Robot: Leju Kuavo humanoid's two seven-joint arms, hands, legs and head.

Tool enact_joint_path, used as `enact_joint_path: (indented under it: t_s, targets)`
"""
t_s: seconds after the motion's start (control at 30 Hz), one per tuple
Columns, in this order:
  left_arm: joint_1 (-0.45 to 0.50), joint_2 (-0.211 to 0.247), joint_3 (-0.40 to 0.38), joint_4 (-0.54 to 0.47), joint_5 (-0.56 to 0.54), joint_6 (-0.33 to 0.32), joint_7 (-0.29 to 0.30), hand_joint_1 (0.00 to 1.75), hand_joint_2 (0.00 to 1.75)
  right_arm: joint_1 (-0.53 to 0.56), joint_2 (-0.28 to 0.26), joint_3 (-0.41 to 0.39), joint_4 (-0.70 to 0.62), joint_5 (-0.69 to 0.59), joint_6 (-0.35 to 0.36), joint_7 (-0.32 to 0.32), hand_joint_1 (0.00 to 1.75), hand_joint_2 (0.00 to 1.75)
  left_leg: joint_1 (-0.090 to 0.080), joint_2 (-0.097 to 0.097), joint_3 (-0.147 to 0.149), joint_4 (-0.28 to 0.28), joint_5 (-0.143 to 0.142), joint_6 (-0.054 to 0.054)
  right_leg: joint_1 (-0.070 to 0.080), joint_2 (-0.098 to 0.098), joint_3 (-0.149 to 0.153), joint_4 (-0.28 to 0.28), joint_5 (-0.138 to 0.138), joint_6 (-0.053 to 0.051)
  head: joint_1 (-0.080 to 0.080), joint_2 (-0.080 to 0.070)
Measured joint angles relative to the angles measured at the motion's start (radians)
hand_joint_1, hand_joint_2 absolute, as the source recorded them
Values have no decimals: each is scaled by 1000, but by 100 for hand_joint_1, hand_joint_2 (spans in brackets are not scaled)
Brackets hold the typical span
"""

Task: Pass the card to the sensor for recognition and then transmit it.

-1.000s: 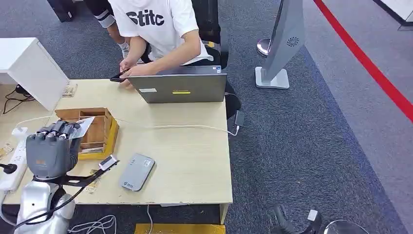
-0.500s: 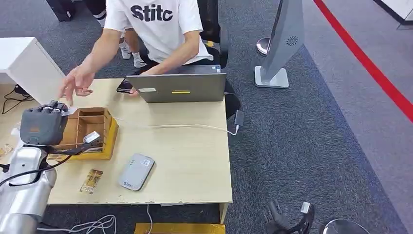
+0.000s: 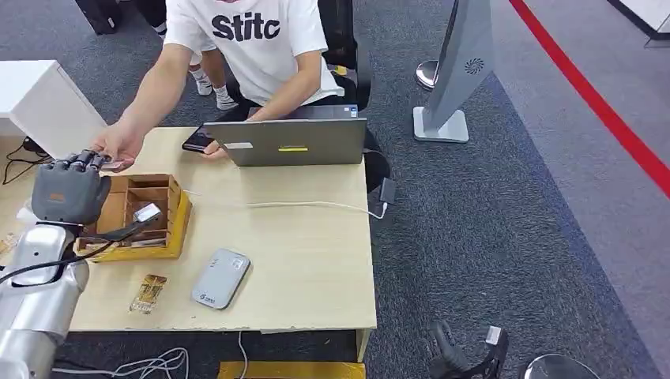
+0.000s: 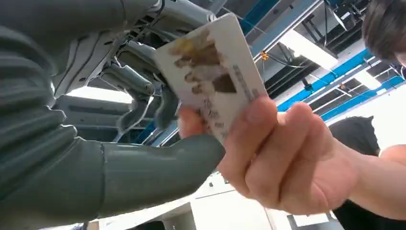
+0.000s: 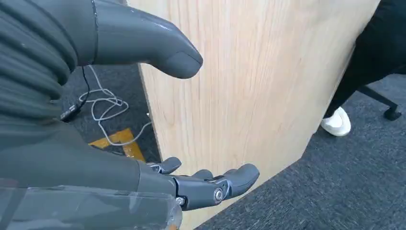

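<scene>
My left hand (image 3: 67, 193) is raised over the table's far left side and holds a white printed card (image 4: 210, 81) between its fingers (image 4: 139, 91) and thumb. A person's hand (image 3: 118, 144) reaches across the table and pinches the same card (image 3: 111, 165) at its free end. In the left wrist view that hand (image 4: 292, 163) grips the card's edge. The grey sensor box (image 3: 221, 278) lies flat near the table's front edge. My right hand (image 5: 95, 167) hangs beside the table's wooden side panel (image 5: 249, 72), fingers apart and holding nothing.
A wooden compartment box (image 3: 150, 213) stands just right of my left hand. A second card (image 3: 148, 294) lies by the sensor. A grey laptop (image 3: 292, 142), a phone (image 3: 196, 143), a white cable (image 3: 316, 205) and a white box (image 3: 47, 103) sit further back. The person sits behind the laptop.
My left hand carried the card from above the wooden box toward the far left. The person's hand left the phone, reached over and took hold of the card.
</scene>
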Motion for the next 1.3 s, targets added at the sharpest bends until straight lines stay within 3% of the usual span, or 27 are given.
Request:
enact_joint_path:
  t_s: [0.27,0.4,0.97,1.1,1.3]
  targets:
    - [11,0,-9,-7,19,17,0,0,175,0,0,1,1,-11,0,-2,0,175,0,0,-1,0,0,0,0,0,0,0,0,0,0,0]
    - [59,-2,-9,-74,62,48,-24,0,175,3,0,1,1,-21,0,-7,0,175,0,0,-1,0,0,0,0,0,-1,0,0,0,0,0]
    - [119,-9,-9,-165,88,50,-47,0,175,4,0,1,1,-28,1,-11,0,175,0,0,-2,0,0,0,0,0,-2,0,0,0,0,0]
    - [223,-29,-13,-292,117,45,-104,0,175,10,0,1,1,-50,6,-28,0,175,-1,1,-1,0,-1,1,-1,1,-2,0,0,0,0,0]
    - [491,-69,-77,-493,114,-16,-94,0,175,36,-4,1,-1,-83,27,-49,0,175,-1,4,-3,0,-5,2,-1,5,-4,-2,-2,3,0,0]
